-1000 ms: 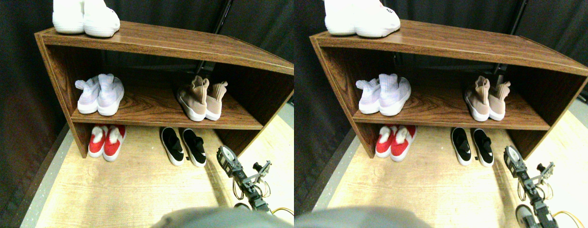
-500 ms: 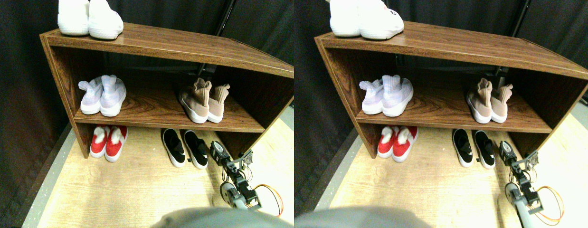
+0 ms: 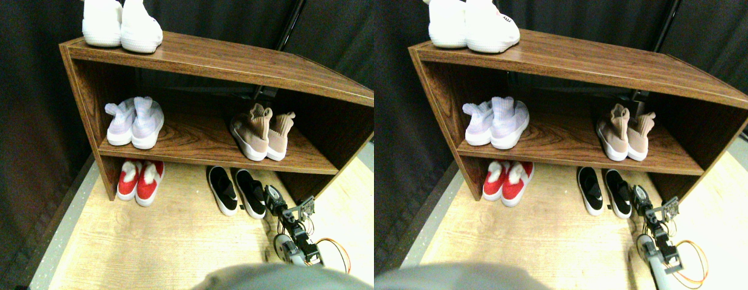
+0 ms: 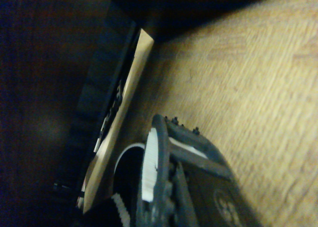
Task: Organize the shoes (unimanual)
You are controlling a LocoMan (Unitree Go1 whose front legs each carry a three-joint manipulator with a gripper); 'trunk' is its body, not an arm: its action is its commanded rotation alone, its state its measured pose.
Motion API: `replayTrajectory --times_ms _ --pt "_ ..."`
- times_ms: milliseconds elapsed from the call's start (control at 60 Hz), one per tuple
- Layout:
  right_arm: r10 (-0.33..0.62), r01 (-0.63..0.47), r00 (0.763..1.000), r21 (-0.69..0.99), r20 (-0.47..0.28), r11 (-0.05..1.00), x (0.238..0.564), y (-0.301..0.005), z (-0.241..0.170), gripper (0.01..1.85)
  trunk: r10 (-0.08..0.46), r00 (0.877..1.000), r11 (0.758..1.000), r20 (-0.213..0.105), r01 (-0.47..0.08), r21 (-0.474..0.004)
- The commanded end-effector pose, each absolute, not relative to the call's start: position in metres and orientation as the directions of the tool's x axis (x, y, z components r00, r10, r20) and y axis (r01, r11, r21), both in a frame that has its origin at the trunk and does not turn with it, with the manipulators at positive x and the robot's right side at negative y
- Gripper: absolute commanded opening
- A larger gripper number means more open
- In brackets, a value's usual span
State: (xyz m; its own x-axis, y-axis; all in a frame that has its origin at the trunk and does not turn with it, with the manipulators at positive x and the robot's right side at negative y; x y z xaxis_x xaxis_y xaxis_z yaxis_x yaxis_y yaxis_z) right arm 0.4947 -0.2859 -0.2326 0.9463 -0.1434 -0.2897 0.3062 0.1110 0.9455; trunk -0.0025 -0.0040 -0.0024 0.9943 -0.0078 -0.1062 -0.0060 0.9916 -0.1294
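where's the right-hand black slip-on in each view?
Stereo pair view: right-hand black slip-on on the floor under the shelf's lower board, beside the right gripper.
Wrist view: only its black upper and white sole edge, behind the jaw frame.
Shared landmark: light wood floor.

Open floor [image 3: 168, 241] in front; black slip-ons [image 3: 236, 191] and rack side panel [image 3: 301, 184] close ahead.

No lettering or label anywhere is clear enough to read.

Tan knit sneakers [image 3: 262, 133] stand paired on the middle shelf; black slip-ons [image 3: 236, 191] lie paired on the floor below.
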Motion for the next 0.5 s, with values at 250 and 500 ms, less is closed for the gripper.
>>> replayTrajectory --times_ms 250,500 --pt "-0.093 0.275 0.959 0.956 -0.266 0.105 0.500 -0.263 -0.230 0.06 0.022 0.992 0.987 -0.126 -0.042 -0.155" --pt "-0.081 0.272 0.961 0.959 -0.266 0.084 0.499 -0.260 -0.227 0.06 0.021 0.992 0.987 -0.124 -0.041 -0.156"
